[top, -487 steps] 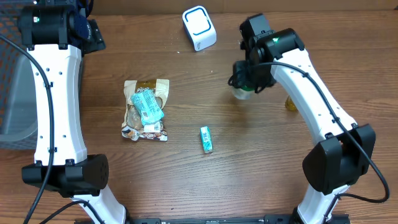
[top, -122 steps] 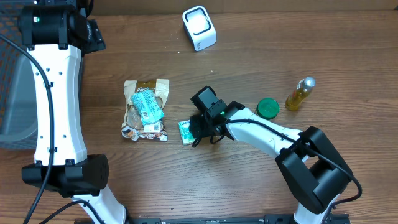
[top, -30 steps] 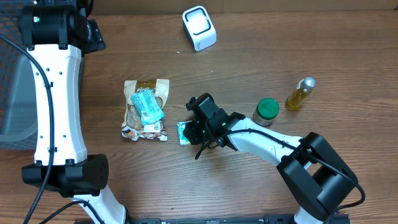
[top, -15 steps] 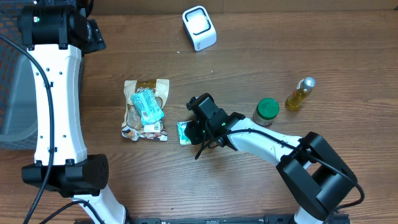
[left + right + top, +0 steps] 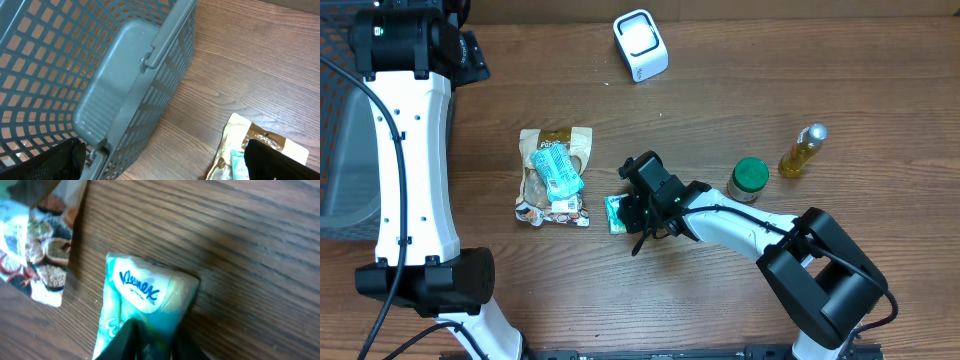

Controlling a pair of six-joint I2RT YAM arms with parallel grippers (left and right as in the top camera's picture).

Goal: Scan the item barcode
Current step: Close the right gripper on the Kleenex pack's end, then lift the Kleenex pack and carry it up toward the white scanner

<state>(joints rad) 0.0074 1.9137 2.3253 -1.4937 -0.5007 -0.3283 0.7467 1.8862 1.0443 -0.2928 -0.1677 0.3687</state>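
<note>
Tissue pack lies mid-desk, just right of the snack bag, one end pinched in the right end effector. Left end effector hangs spread wide over the basket edge.

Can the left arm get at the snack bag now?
Probably yes. The snack bag lies on open table beside the left arm, only a teal packet on top. The left hand is open and empty by the basket; the right hand pinches the tissue pack.

Brown wood-grain table under even light
</note>
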